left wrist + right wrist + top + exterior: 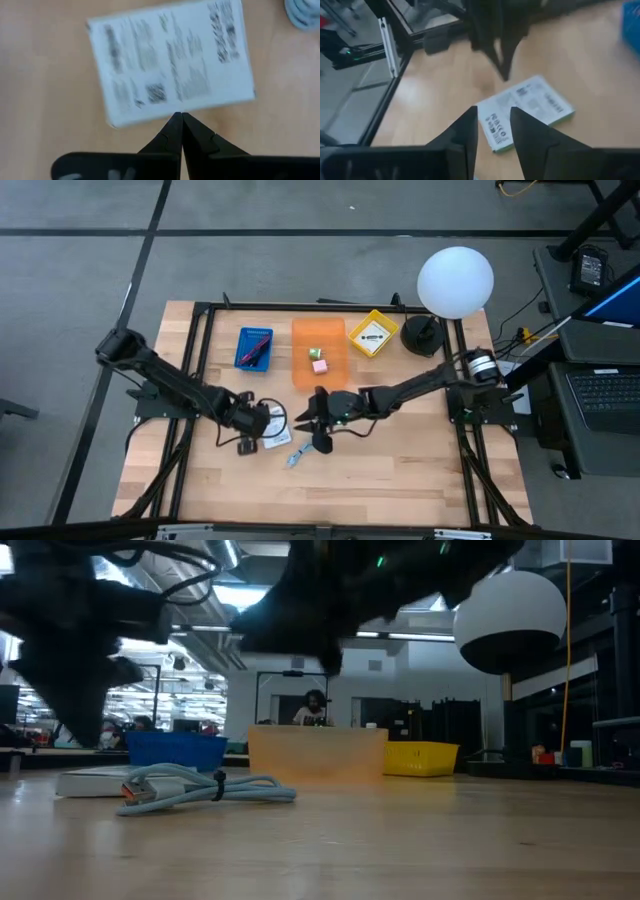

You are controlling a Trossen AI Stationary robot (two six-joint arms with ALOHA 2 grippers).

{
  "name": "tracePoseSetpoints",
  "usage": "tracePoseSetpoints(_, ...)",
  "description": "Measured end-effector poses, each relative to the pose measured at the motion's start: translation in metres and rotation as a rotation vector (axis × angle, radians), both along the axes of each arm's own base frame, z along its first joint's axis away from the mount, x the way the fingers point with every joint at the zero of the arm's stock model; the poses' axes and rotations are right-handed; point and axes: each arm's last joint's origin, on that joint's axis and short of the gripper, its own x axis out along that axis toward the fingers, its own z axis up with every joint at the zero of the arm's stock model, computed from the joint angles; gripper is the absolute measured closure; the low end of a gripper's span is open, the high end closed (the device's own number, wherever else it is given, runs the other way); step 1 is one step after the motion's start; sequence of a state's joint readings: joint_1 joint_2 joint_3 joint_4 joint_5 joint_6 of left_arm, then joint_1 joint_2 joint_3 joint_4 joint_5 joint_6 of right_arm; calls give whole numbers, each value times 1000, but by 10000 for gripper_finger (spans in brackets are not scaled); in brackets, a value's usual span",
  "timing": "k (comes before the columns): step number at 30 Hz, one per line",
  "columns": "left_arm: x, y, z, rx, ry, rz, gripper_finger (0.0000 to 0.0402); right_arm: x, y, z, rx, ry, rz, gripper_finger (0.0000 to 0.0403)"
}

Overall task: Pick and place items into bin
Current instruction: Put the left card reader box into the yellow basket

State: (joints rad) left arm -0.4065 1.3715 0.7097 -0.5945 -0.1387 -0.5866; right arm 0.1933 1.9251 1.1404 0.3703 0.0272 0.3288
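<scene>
The left gripper (179, 119) hung just above a white packet (172, 62) lying flat on the table (400, 480), its fingers pressed together with nothing between them; the right gripper (492, 122) hovered near the table's middle, its fingers a little apart around bare air, with the same packet visible beyond them in its wrist view; neither held anything. A light-blue cord (205, 788) lay coiled on the wood just beside the packet, and from above it sat below the right gripper. The orange bin (320, 352) stood between a blue bin (254, 346) and a yellow bin (372, 333), with a pink cube (319, 366) and a tiny greenish cube (314, 353) already in it. The likeliest trouble, as I judged it, was the packet: it lay thin and flat, so closed fingers would only slide it across the wood unless they opened first and caught an edge. The two arms were also close together, so both reaching for the packet could bring them into contact; the cord could snag a finger and drag.
</scene>
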Motion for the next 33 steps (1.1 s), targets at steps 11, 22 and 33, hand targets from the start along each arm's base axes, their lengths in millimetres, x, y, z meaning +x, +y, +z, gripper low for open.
tracePoseSetpoints(11, 10, -22, -31, -68, 62, 37, 400, -19, 29, 31, -149, -54, -29, 297)
tracePoseSetpoints(22, 35, -27, -30, -59, -36, -15, 400, -22, 36, 35, -177, -78, -33, 297)
tracePoseSetpoints(33, 53, -9, -24, -9, -164, -58, 400, -22, 36, 36, -180, -79, -31, 297)
